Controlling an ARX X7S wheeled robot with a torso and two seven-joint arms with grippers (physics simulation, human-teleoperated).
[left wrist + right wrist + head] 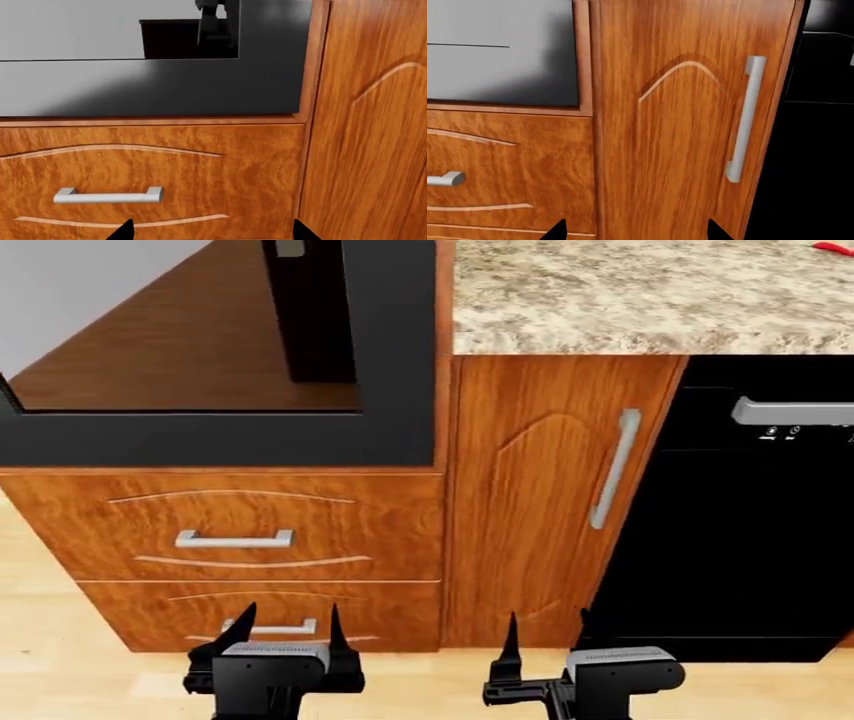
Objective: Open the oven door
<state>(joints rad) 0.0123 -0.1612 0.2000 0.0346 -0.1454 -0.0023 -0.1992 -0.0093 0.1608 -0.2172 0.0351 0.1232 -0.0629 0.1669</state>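
While the oven door [387, 360] is sitting flush in its cabinet at the upper left of the head frame, we are judging the task as not yet begun: nothing is touching it, and it is looking fully closed. Both tools are hanging low along the bottom edge of that frame, well apart from the door. The left tool [284, 625] is showing its two fingers spread with nothing between them, in front of the lower wooden drawer [267, 615]. The right tool [547, 632] is likewise standing open and empty, in front of the tall cabinet door [534, 500]. What is left, in our judgement, is everything: reaching up, finding a grip on the door, and swinging it open.

We are not finding any handle on the oven door in any view; its top is cut off by the frame's upper edge, so the handle may be lying out of sight. The glass is reflecting floor and a dark shape, which is making the interior hard to read. At the right of the head frame a glossy black appliance [747, 540] is cut off by the frame edge, and the granite tabletop [641, 295] is only partly showing. In the wrist views only the fingertips are peeking in at the bottom.
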